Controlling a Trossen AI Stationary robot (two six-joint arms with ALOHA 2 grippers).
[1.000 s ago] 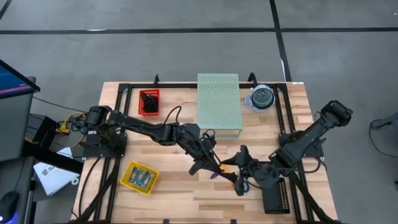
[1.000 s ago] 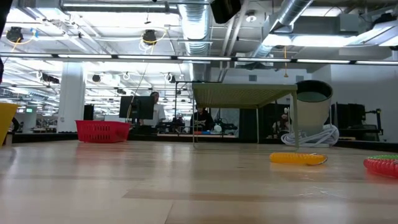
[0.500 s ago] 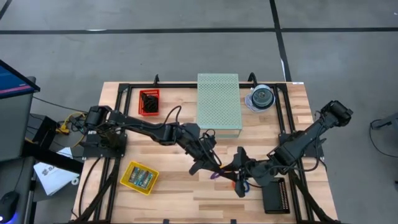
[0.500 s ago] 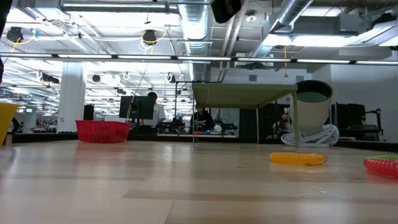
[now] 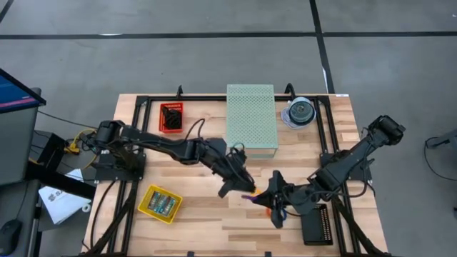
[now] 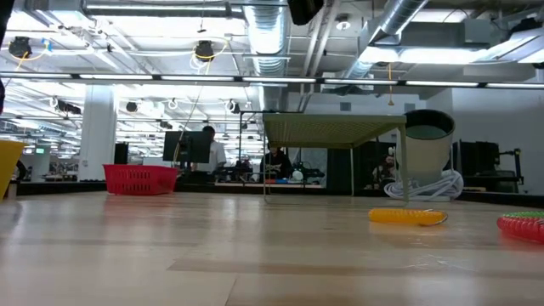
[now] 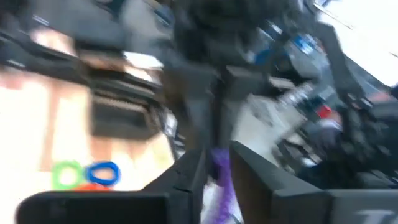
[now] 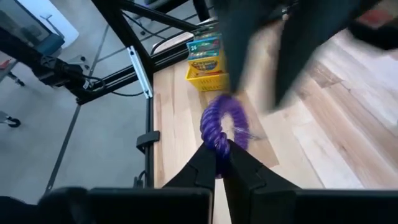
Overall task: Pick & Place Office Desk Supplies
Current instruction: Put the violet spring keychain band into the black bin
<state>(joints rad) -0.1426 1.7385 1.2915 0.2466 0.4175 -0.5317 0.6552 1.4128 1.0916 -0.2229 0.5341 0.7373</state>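
Even overhead light, soft shadows; wrist views blur heavily, perhaps from motion.

Wooden table point(image 5: 186, 232); yellow bin point(image 5: 160, 203), perhaps packets inside.

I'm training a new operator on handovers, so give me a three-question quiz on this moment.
1. True or false: the right gripper is shut on the purple coiled loop.
2. Which container stands nearest the left arm's base in the high view? A) yellow tray B) pale green perforated box C) clear disc spindle
3. Fill in: in the left wrist view, a green loop and a ____ loop lie side by side on the table.

Key: 1 true. 2 A. 3 blue.
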